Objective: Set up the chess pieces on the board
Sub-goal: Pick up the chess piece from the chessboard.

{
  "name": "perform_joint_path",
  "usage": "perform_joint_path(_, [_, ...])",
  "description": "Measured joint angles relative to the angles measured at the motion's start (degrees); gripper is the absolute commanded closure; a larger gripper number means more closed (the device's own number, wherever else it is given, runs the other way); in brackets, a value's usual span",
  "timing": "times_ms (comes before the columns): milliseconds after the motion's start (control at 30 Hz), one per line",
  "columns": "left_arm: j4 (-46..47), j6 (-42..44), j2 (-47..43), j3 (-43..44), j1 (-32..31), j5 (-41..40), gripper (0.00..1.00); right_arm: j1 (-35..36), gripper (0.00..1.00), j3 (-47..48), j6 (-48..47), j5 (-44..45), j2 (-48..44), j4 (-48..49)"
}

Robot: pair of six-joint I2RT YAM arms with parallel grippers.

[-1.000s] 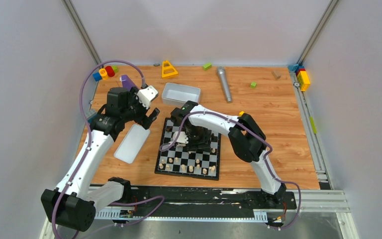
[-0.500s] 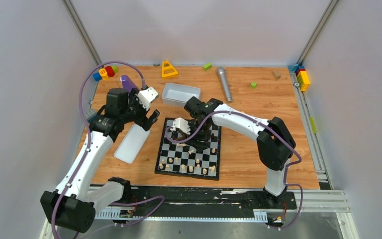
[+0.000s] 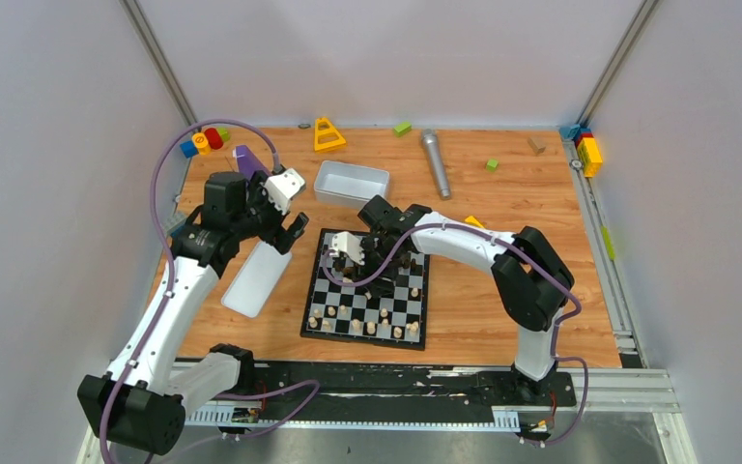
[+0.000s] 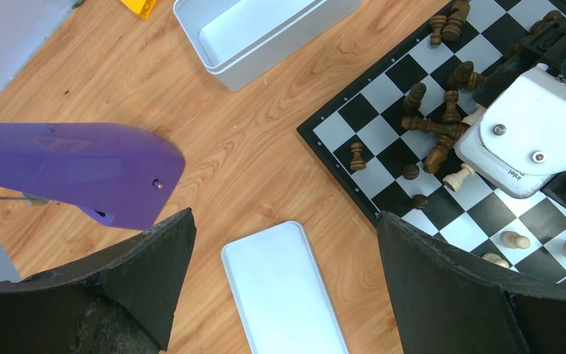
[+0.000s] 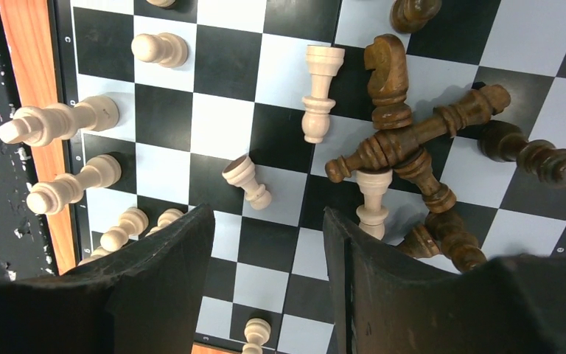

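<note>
**Above the checkered board: right gripper half parted, empty**

Directly beneath the right gripper (image 5: 269, 221) lies the flat black-and-white checkered chessboard (image 5: 225, 70); its two black fingers (image 5: 162, 280) stand partly apart, with only squares and a small pale chessman down on the board showing in the gap, so it has hold of nothing; just beyond the fingertips a small pale beige wooden pawn (image 5: 247, 181) lies on its side, touching neither finger; farther ahead and off to one side, a heap of dark brown wooden chessmen (image 5: 405, 147) lies toppled, the pieces crossing one another, with two fallen pale pieces mixed in; on the opposite side of the gripper, a row of pale beige chessmen (image 5: 59, 122) lines the board's edge.

Off the board's corner, the left gripper (image 4: 284, 228) hangs over the wooden tabletop (image 4: 265, 147) with its jaws spread as wide as they go, gripping nothing; a plain white rectangular lid (image 4: 284, 295) lies flat below the gap between its fingers; ahead of its fingertips sits an open white plastic tray (image 4: 280, 55); a purple plastic object (image 4: 74, 166) lies beside one finger; the chessboard spreads out past the other finger.
</note>
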Motion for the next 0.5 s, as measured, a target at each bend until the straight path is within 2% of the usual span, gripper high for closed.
perform_joint_path(500, [0.0, 0.04, 0.0, 0.0, 0.13, -0.11, 0.0, 1.38, 0.46, -2.27, -1.29, -0.2, 0.04, 3.15])
